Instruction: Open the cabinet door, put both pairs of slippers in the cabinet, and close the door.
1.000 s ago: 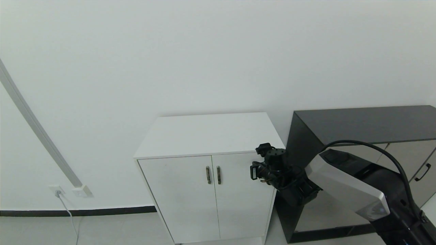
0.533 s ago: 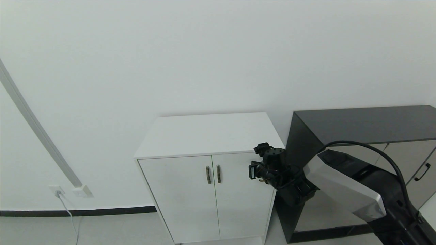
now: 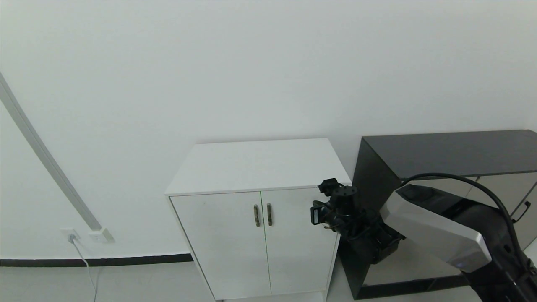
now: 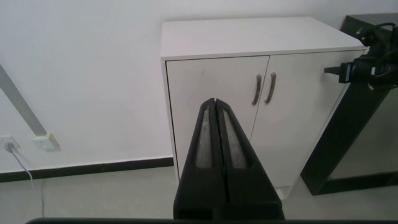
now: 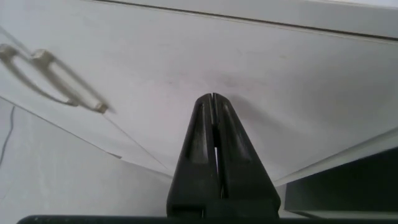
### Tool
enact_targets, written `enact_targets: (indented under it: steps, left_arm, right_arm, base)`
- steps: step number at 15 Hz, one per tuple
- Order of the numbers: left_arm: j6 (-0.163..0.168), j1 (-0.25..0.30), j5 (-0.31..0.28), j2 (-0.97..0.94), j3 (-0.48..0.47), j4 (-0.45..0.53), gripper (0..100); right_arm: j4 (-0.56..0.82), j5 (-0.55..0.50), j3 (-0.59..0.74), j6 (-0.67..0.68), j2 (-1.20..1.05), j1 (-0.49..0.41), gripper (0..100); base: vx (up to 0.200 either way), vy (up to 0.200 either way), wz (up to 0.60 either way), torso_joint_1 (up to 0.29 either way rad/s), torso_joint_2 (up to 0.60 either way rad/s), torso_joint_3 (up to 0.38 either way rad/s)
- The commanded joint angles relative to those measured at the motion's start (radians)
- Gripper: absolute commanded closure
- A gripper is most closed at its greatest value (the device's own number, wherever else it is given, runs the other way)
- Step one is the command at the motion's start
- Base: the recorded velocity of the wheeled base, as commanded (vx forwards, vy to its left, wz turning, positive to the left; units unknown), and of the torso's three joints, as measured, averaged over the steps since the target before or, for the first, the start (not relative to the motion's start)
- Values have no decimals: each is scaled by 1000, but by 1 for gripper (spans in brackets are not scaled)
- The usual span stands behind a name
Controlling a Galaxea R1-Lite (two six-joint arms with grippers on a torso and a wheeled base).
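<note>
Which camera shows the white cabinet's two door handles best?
Left wrist view: both handles show whole, square-on, side by side on the shut doors. Head view shows both, farther off; right wrist view catches them aslant near its edge.

One white cabinet [image 3: 256, 167] with two doors, the left door [image 3: 222, 245] and the right door [image 3: 300, 247]. It has two upright handles, the left handle [image 3: 256, 215] and the right handle [image 3: 269, 214]. One dark cabinet [image 3: 449, 151] at its 3 o'clock shows one black handle [image 3: 520, 212]. At its 8 o'clock are one wall socket [image 3: 69, 234], one wall box [image 3: 100, 236], one cable [image 3: 86, 264] and one wall conduit [image 3: 46, 161]. Two grippers: the left gripper [image 4: 215, 102] and the right gripper [image 3: 314, 214].
</note>
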Motion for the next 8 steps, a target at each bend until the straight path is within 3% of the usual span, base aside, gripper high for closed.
enact_targets:
  steps: [1,8]
  left_arm:
    - [0,0,1,0,0,0,100]
    - [0,0,1,0,0,0,100]
  right_arm:
    - [-77,1,154,5,-85,0,100]
    - [-446,1,671,11,-277,-75,100]
  base:
    - [0,0,0,0,0,0]
    - [0,0,0,0,0,0]
